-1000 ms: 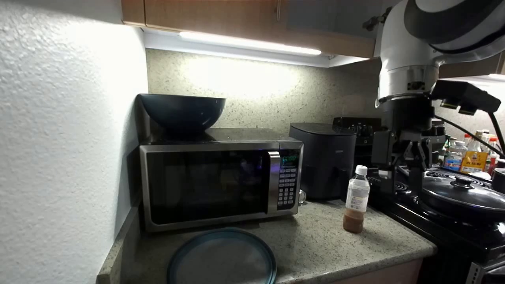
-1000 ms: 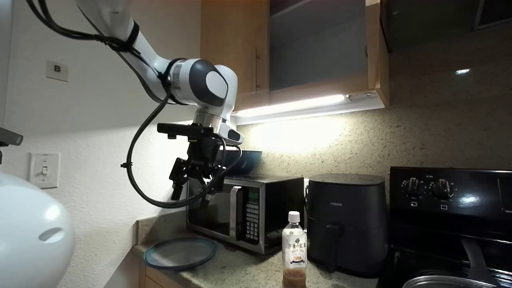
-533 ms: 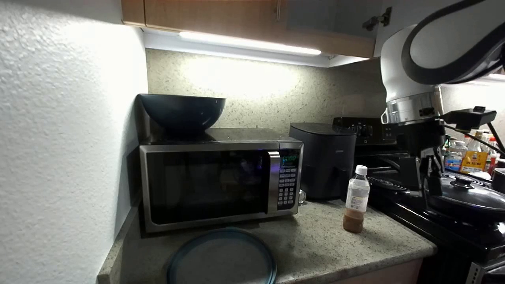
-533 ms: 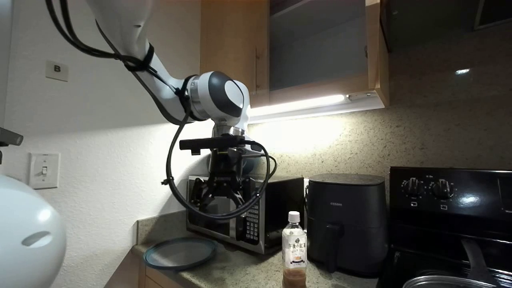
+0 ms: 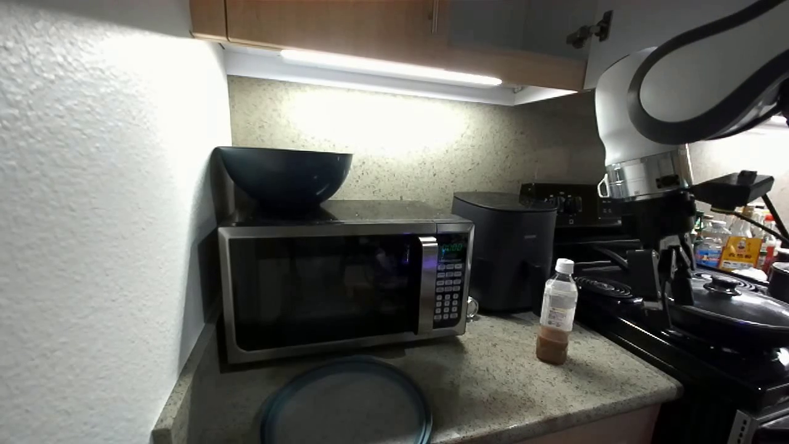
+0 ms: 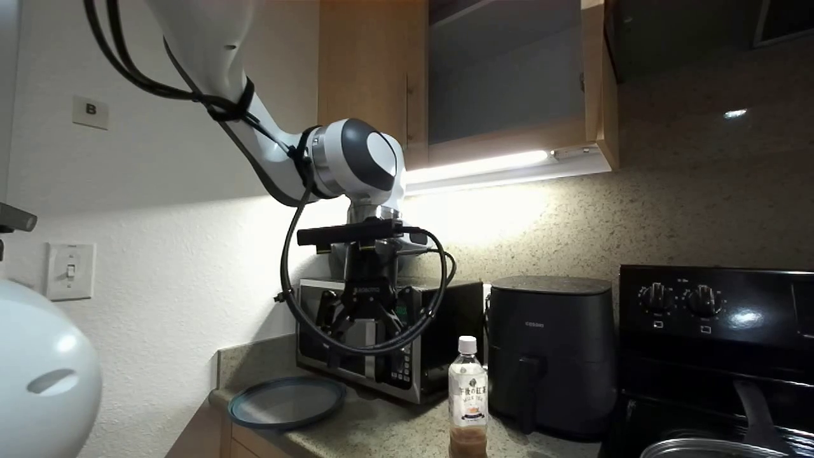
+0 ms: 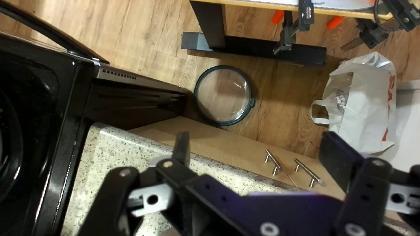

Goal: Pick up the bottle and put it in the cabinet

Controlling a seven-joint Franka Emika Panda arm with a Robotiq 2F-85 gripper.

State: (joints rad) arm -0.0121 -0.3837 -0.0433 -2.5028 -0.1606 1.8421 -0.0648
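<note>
The bottle (image 5: 556, 314) stands upright on the counter in both exterior views (image 6: 468, 401), white cap up, brown liquid at the bottom. I cannot make it out in the wrist view. The cabinet (image 5: 370, 31) hangs above with its light strip; in an exterior view (image 6: 369, 70) one door is swung open, showing a grey inside. My gripper (image 7: 257, 144) is open with nothing between its fingers. It hangs fingers down, apart from the bottle: to its right in an exterior view (image 5: 672, 308), and to its left, before the microwave, in an exterior view (image 6: 359, 362).
A microwave (image 5: 333, 290) carrying a dark bowl (image 5: 283, 176), an air fryer (image 6: 552, 356) and a round lid (image 6: 286, 402) are on the counter (image 5: 493, 388). The black stove (image 7: 29, 131) holds a lidded pan (image 5: 727, 302). A white bag (image 7: 367, 105) stands on the floor.
My gripper has come down and turned. It has moved rightwards in both exterior views, mostly in the first half second. The bottle and the cabinet have not moved.
</note>
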